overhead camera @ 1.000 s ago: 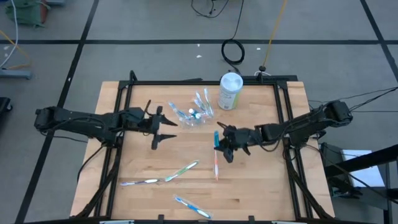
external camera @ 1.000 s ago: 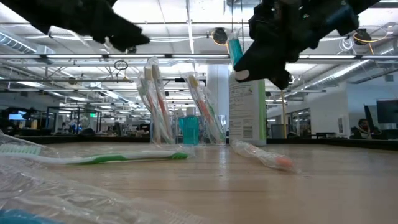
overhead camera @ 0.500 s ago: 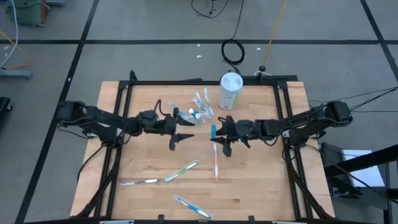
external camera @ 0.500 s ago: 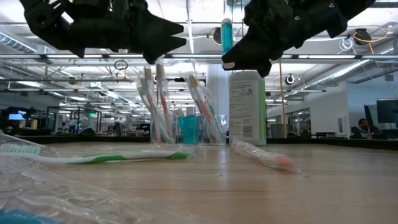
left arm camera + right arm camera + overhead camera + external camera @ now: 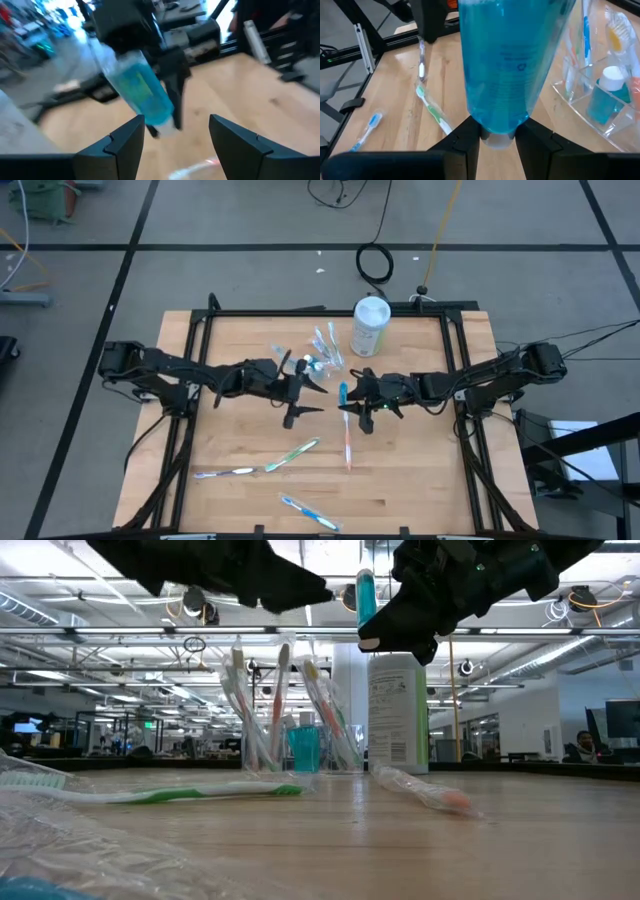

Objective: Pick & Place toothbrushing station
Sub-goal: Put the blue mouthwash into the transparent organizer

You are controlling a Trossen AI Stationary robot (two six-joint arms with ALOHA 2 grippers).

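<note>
The right gripper's (image 5: 352, 397) fingers clamp a blue mouthwash bottle (image 5: 343, 393); left gripper (image 5: 312, 393), fingers apart, faces it, just left of it.

A wooden desk (image 5: 400, 490) stood on a grey floor (image 5: 250, 220) marked with dark lines. A coiled black cable (image 5: 376, 263) lay behind it. Beyond stretched an open office with ceiling strip lights (image 5: 320, 632) and distant monitors (image 5: 620, 725).

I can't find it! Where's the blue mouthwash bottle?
High view: the small blue mouthwash bottle is mid-table, held in the right gripper, facing the left gripper.
</note>
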